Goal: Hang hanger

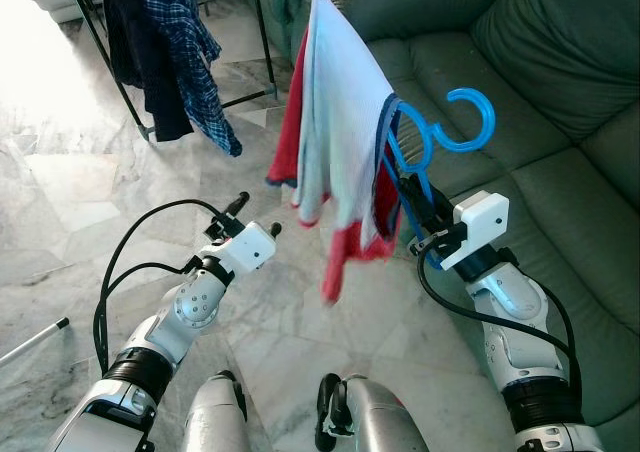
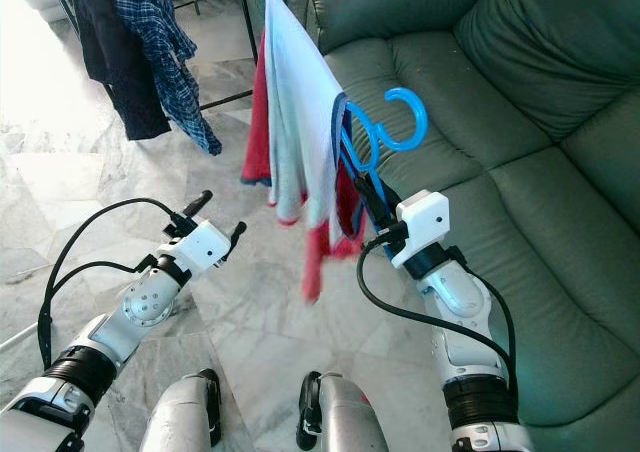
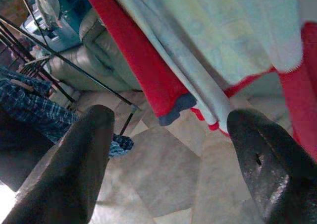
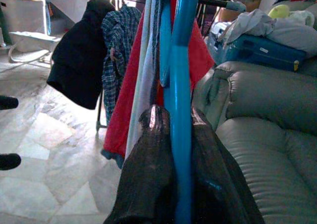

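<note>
A blue plastic hanger point(image 1: 455, 127) carries a red and pale blue shirt point(image 1: 335, 142) that droops over the marble floor. My right gripper point(image 1: 418, 234) is shut on the hanger's lower bar, beside the sofa. In the right wrist view the blue hanger point(image 4: 179, 105) runs between the two black fingers point(image 4: 148, 174). Lower left, my left gripper point(image 1: 255, 217) is open and holds nothing, just left of the shirt's hem. Through the left wrist view, the shirt point(image 3: 208, 55) hangs beyond the spread fingers point(image 3: 74, 164).
A black clothes rack point(image 1: 265, 42) stands at the back left with a dark garment point(image 1: 140, 52) and a blue plaid shirt point(image 1: 190, 62) on it. A green sofa point(image 1: 540, 122) takes up the right side. My own legs point(image 1: 290, 412) show at the bottom.
</note>
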Motion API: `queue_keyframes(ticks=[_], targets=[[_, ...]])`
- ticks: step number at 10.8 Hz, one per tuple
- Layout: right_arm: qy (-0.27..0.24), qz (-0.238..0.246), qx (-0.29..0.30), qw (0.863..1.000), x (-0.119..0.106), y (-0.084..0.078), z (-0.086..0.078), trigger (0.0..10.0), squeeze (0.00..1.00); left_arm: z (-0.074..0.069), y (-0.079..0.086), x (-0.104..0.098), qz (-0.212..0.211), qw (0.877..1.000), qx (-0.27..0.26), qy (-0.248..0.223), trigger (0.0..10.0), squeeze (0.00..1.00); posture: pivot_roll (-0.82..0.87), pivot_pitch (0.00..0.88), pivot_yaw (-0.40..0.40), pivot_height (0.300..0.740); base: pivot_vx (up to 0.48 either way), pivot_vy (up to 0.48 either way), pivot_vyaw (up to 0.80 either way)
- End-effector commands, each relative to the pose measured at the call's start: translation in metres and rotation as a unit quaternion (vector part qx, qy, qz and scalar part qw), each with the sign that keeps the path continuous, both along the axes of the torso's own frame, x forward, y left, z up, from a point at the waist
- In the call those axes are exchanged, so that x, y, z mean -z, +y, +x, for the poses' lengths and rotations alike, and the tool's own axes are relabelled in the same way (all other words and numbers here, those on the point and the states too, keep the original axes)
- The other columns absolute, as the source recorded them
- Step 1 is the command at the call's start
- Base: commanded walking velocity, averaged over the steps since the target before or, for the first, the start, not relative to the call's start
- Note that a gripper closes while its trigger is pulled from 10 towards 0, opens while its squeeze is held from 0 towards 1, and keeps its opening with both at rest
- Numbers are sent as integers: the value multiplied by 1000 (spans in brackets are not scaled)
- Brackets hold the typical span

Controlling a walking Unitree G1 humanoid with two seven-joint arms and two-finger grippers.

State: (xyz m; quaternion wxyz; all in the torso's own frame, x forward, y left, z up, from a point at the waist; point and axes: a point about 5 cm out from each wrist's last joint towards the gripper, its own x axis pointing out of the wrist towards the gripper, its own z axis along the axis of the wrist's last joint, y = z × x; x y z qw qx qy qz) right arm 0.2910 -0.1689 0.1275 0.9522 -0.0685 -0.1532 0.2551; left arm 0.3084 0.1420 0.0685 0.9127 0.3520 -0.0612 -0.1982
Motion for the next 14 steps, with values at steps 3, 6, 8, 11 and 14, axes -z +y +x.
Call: queue_keyframes(ticks=[3, 6, 8, 11, 14], targets=[[-22, 1, 2, 1000, -7, -3, -1, 10000, 0, -4, -1, 3, 0, 1000, 5, 0, 10000, 1000, -41, 171, -64, 740, 0, 0, 0], [-22, 1, 2, 1000, -7, -3, -1, 10000, 0, -4, -1, 3, 0, 1000, 5, 0, 10000, 1000, -41, 171, -64, 740, 0, 0, 0], [40, -43, -1, 998, 28, -27, -7, 10000, 0, -6, 36, -12, 96, 992, 15, -75, 10000, 1000, -25, 172, -55, 740, 0, 0, 0], [44, -57, -15, 997, 33, -34, -9, 10000, 0, -8, 36, -11, 107, 990, 22, -84, 10000, 1000, -26, 181, -54, 740, 0, 0, 0], [76, -95, -67, 990, 44, -38, -17, 10000, 0, -9, 33, -14, 140, 983, 48, -108, 10000, 835, -28, 191, -53, 740, 0, 0, 0]])
